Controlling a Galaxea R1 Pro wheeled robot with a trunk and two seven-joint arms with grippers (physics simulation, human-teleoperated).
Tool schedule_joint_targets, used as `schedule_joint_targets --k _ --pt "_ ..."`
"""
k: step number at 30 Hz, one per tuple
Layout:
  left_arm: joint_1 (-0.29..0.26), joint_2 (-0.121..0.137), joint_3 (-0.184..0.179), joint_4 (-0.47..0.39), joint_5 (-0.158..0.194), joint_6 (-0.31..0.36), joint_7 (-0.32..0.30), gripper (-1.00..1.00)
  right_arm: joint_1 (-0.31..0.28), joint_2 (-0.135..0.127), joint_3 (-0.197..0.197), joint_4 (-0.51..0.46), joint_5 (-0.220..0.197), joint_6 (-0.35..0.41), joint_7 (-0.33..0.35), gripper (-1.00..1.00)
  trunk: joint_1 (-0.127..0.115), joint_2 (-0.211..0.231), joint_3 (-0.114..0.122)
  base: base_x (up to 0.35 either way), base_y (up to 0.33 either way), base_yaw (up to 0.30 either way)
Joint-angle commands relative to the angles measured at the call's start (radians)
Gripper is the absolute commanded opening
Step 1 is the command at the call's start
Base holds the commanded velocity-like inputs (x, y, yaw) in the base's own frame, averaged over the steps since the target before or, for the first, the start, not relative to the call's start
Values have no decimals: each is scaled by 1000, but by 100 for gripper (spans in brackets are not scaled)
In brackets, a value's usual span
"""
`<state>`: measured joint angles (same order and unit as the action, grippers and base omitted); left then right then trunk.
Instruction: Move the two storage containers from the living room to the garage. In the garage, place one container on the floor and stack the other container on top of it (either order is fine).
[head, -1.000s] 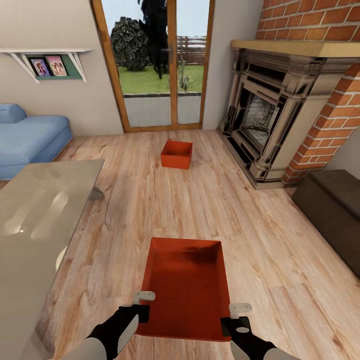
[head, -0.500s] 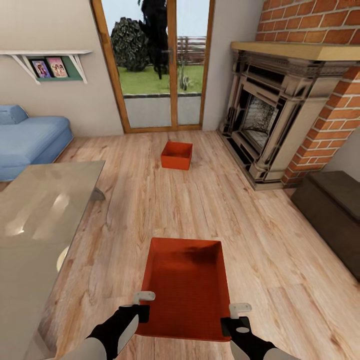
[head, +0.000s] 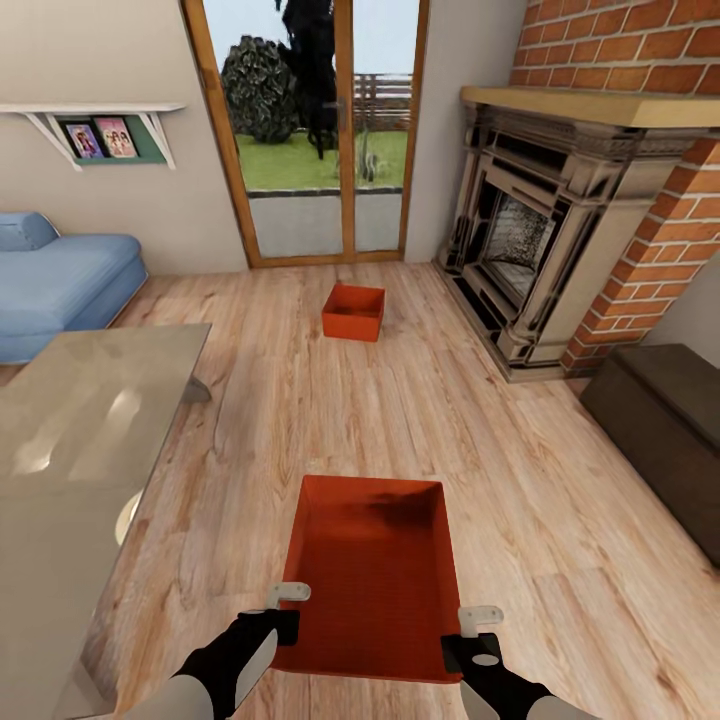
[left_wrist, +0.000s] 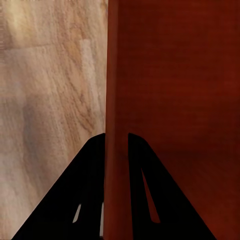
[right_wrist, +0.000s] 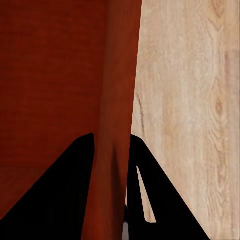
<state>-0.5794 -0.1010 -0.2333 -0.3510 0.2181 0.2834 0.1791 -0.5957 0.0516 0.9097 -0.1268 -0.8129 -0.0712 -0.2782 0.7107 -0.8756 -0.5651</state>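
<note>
In the living room, head cam over wood planks (head: 300, 420). No brands or readable writing anywhere I can see; the only printed stuff is two framed photos (head: 100, 137) on the wall shelf (head: 90, 108), too small to make out.

Left to right: blue sofa (head: 60, 285) against the wall, glass table (head: 75, 440) near my left side. Left gripper (head: 285, 610) pinches the left wall of the near bin (head: 370, 580); left wrist cam shows one finger (left_wrist: 85, 190) outside and one inside that wall, pressed onto it. The near bin sits between both arms at the near end of the floor, open top up, inside bare. Far bin (head: 353, 310) sits on the planks ahead, in front of the glass doors (head: 315, 130), well apart from the near one. Right gripper (head: 475, 630) pinches the bin's right wall; right wrist cam shows fingers (right_wrist: 65, 185) either side of it, closed on it. Brick fireplace (head: 560, 230) on the right, dark brown chest (head: 665, 420) just beside it along the right wall.

Planks between the two bins are bare; table edge sits close to my left arm.
</note>
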Motion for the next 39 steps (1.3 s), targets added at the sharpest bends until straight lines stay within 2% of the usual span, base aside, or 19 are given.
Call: schedule_joint_targets --k 1,39 --pt "1 1 -37 0 35 3 -13 -100 -1 -7 15 3 -12 -7 -12 -100 -4 7 2 0 0 0" --pt "1 2 -37 0 35 2 -13 -100 -1 -8 15 2 -12 -1 -13 -100 -150 273 121 0 0 0"
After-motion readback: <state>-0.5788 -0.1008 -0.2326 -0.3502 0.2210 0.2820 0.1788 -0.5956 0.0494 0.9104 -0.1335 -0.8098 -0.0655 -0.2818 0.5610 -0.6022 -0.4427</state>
